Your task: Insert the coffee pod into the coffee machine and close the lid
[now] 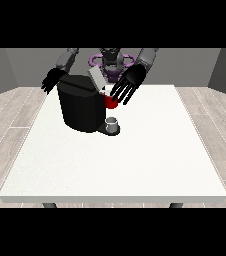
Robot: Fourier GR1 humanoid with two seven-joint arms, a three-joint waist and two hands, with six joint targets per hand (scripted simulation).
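We start at the view's left: the black robot hand at the view's left [50, 80] hangs behind the upper left corner of the coffee machine, fingers straight and spread, holding nothing. It looks idle for this step.

Next comes the squat black box-shaped coffee machine [80, 107], standing on the large white table [135, 160] toward the robot's side. Its pale grey flat lid [95, 78] stands tilted up and open above the machine's right top edge. At the machine's foot, on the right, a small grey cup-shaped thing [112, 122] sits on the dark base plate; we cannot tell whether it is the grey coffee pod, so we record no pod position.

Just right of the lid, a red thing at the machine [110, 102] shows under the fingers of the black robot hand at the view's right [129, 84]. That hand's fingers are straight and fanned downward, apart, clasping nothing that we can see.

Our judgement: insertion is either done or not visible, and lid closing appears to be the step in hand. The next move calls for this hand to get behind or above the raised lid and press it down flat.
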